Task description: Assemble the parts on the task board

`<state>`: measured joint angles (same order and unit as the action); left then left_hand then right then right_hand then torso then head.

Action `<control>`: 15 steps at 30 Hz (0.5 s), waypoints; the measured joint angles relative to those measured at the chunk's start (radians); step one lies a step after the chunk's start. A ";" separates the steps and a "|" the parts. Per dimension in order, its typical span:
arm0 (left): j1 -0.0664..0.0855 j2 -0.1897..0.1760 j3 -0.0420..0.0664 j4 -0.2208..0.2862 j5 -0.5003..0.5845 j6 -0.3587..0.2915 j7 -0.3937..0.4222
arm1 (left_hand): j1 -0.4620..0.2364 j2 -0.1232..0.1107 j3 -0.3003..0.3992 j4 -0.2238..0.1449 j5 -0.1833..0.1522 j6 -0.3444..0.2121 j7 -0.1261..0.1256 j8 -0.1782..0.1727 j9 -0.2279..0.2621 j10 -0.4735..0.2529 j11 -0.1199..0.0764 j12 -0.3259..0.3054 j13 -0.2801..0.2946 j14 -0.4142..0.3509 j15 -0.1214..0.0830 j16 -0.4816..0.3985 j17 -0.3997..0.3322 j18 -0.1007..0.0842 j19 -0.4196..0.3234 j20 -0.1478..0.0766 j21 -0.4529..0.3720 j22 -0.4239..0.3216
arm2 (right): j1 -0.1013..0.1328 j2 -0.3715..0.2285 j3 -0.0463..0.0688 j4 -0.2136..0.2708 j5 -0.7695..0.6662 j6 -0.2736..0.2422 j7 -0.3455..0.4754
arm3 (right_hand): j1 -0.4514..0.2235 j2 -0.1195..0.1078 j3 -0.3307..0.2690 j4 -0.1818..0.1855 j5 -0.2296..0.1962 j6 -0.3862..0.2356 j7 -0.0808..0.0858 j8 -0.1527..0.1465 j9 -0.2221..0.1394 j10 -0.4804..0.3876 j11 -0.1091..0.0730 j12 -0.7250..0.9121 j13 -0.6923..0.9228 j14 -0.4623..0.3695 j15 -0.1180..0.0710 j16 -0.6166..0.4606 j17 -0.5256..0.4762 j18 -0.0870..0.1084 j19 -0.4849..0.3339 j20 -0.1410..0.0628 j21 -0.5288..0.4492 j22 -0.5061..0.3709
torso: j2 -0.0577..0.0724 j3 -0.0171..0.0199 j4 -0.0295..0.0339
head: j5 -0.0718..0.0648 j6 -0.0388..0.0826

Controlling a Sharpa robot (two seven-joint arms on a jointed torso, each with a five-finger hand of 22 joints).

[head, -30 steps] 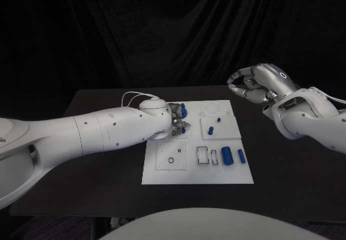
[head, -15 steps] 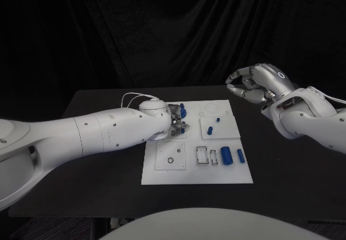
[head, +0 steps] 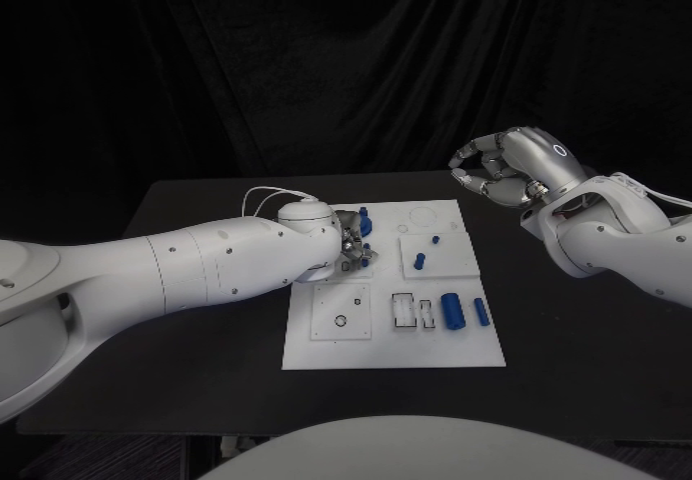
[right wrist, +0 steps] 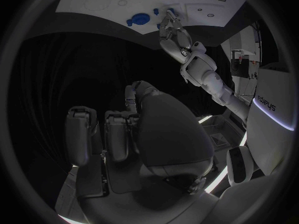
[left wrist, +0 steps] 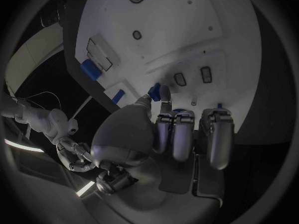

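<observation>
Your white task board (head: pixel 320 350) lies flat in the middle of the black table (head: pixel 188 230), and across the last second almost nothing on it has moved, so read this as a slow, careful stage of the assembly rather than a finished step. Your left hand (head: pixel 353 248) has stayed low over the board's far-left section, and in the left wrist view its fingers (left wrist: pixel 181 134) are curled downward with a small blue part (left wrist: pixel 154 91) showing right at the thumb tip; it looks pinched there, though you cannot see the contact fully (the fingers hide the seat beneath). Your right hand (head: pixel 508 168) has drifted only slightly, held high beyond the board's far-right corner, fingers curled inward on nothing. The remaining loose pieces lie where they were: the large blue cylinder (head: pixel 454 311) and the slimmer blue peg (head: pixel 482 313) side by side on the near-right section, a short blue pin (head: pixel 421 260) on the far-right section. Most of the job therefore appears still ahead of you.
</observation>
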<state>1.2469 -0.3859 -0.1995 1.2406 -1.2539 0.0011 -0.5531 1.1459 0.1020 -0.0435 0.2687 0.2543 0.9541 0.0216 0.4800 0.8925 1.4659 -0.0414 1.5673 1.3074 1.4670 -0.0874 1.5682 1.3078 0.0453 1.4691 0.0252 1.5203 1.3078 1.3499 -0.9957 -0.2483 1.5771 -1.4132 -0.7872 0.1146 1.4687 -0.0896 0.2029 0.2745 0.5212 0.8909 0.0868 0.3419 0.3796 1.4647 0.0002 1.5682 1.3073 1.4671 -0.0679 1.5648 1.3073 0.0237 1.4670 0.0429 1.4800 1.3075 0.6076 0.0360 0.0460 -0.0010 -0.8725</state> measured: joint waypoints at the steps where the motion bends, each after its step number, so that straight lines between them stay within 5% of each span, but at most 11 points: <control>1: 0.000 0.000 0.000 0.000 0.000 0.001 0.000 | 0.003 0.003 0.000 0.000 0.000 0.000 0.000 0.000 0.001 0.000 0.000 0.000 0.000 0.000 0.000 0.000 0.000 0.000 0.000 0.000 0.000 0.000 | 0.000 0.000 0.000 0.000 0.000 0.000 0.000 | 0.000 0.000 0.000 0.000 0.000 0.000 0.000 0.004 0.000 0.000 0.000 0.000 0.000 0.000 0.000 0.000 0.000 0.000 0.000 0.000 0.000 0.000 | 0.000 0.0000 -0.0003 | 0.001 0.000; 9: -0.001 0.000 -0.002 -0.002 0.000 0.013 0.003 | 0.005 0.005 0.004 -0.004 0.013 0.000 0.000 -0.010 0.006 0.000 0.000 0.000 0.000 0.000 0.000 0.000 0.000 0.000 0.000 0.000 0.000 0.000 | -0.001 0.002 0.000 -0.002 0.000 0.002 -0.001 | 0.000 0.000 0.000 0.000 0.000 0.000 0.000 0.004 0.000 0.000 0.000 0.000 0.000 0.000 0.000 0.000 0.000 0.000 0.000 0.000 0.000 0.000 | 0.000 -0.0001 -0.0008 | 0.002 0.000; 15: -0.001 0.000 -0.003 -0.002 0.000 0.016 0.011 | 0.028 0.004 0.031 -0.013 0.061 0.000 0.000 -0.030 0.021 0.000 0.000 0.000 0.000 0.000 0.000 0.000 0.000 0.000 -0.004 -0.004 -0.004 0.000 | -0.002 0.002 0.000 -0.002 0.000 0.004 -0.001 | 0.000 0.000 0.000 0.000 0.005 0.000 0.000 0.004 0.000 0.000 0.000 0.000 0.000 0.000 0.000 0.000 0.000 0.000 0.000 0.000 0.000 0.000 | 0.000 0.0000 -0.0004 | 0.001 0.000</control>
<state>1.2455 -0.3860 -0.2023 1.2383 -1.2540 0.0170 -0.5421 1.1735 0.1060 -0.0123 0.2555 0.3153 0.9541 0.0216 0.4501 0.9138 1.4660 -0.0413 1.5673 1.3074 1.4670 -0.0874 1.5682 1.3076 0.0454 1.4654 0.0215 1.5164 1.3076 1.3480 -0.9937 -0.2483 1.5748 -1.4131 -0.7830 0.1131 1.4687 -0.0895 0.2029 0.2745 0.5261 0.8909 0.0868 0.3457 0.3795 1.4647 0.0001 1.5682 1.3073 1.4671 -0.0679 1.5648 1.3073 0.0238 1.4670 0.0429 1.4800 1.3074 0.6074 0.0360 0.0456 0.0005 -0.8725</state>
